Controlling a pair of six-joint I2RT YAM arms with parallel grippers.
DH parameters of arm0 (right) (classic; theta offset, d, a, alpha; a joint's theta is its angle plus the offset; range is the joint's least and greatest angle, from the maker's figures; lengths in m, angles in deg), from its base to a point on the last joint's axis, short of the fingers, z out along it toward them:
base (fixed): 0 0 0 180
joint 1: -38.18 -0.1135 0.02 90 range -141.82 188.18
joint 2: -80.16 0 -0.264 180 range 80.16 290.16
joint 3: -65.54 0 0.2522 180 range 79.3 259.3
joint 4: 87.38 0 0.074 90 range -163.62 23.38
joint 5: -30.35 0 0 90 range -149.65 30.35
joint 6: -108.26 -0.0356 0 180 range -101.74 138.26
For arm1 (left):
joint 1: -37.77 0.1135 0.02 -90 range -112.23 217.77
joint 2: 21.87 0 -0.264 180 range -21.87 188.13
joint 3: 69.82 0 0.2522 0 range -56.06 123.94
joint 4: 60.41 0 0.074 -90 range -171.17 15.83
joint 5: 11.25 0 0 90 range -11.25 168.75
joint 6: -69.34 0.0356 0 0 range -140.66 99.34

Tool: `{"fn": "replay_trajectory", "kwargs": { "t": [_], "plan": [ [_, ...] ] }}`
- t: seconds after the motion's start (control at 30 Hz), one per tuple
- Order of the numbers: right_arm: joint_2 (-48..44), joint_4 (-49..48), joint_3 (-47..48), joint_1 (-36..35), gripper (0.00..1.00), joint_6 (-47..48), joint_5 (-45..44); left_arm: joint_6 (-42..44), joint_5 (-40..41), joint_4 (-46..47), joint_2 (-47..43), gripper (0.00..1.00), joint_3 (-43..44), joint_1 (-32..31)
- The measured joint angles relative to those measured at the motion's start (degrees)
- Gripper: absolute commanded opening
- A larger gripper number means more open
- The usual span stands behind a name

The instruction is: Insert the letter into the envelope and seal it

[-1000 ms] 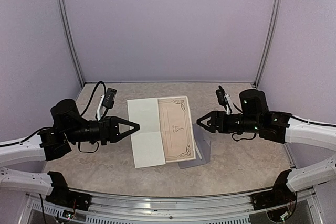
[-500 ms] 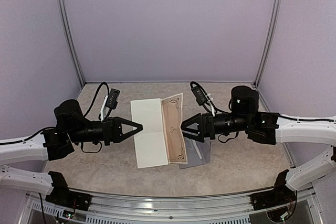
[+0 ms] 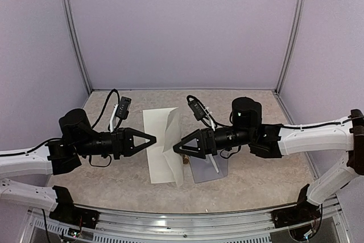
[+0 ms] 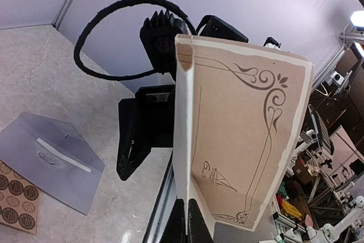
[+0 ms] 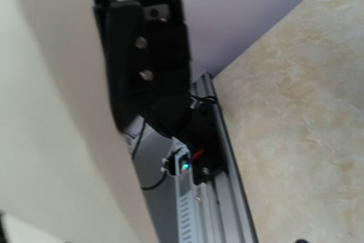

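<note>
The letter is a cream sheet with a tan printed inside, half folded and held in the air above the table. My left gripper is shut on its left edge; in the left wrist view the jaws pinch the outer edge. My right gripper stands open, pressed against the raised right half from behind, and its black fingers show past the sheet. The grey-lavender envelope lies flat under the right arm, with its flap open. Cream paper fills the left of the right wrist view.
A tan sheet of round brown stickers lies beside the envelope. The metal rail runs along the near table edge. Lavender walls enclose the back and both sides.
My right gripper has swept left across the table, lifting the letter's right half up and over toward the left half. The left gripper has held its place on the letter.
</note>
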Motion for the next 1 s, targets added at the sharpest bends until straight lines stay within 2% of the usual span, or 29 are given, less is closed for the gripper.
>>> {"fn": "replay_trajectory", "kwargs": {
  "t": [0.1,0.37,0.4,0.47,0.6,0.67,0.73,0.83,0.87,1.0],
  "plan": [
    [1.7,-1.6,1.5,-0.9,0.63,-0.7,0.5,0.0,0.0,0.4,0.5,0.0,0.0,-0.1],
    [3.4,-4.5,2.3,-1.5,0.1,-1.9,1.0,0.0,-0.2,1.3,1.4,0.0,0.0,-0.4],
    [3.5,-4.7,2.3,-1.5,0.0,-2.2,1.0,0.0,-0.2,1.3,1.4,0.0,0.0,-0.4],
    [3.5,-5.2,2.4,-1.5,0.0,-2.3,1.0,0.0,-0.2,1.3,1.4,0.15,0.0,-0.4],
    [3.4,-5.3,2.4,-1.5,0.0,-2.1,0.0,0.0,0.0,1.7,1.5,0.53,0.0,-0.5],
    [3.3,-5.3,2.3,-1.5,0.0,-1.9,-1.4,-0.4,0.0,2.0,1.5,0.66,0.0,-0.6],
    [2.6,-5.2,1.9,-1.5,0.0,-1.8,-3.2,-0.7,0.0,2.2,1.5,0.73,0.0,-0.8],
    [0.8,-5.2,1.0,-1.5,0.0,-1.6,-5.6,-1.1,0.1,2.3,1.6,0.74,0.0,-1.4],
    [0.4,-5.2,0.9,-1.5,0.0,-1.6,-6.0,-1.0,0.1,2.3,1.8,0.71,0.0,-1.5],
    [-1.0,-5.4,0.9,-1.5,0.0,-1.4,-7.4,-1.4,0.1,2.3,3.1,0.44,0.0,-2.1]
  ]
}}
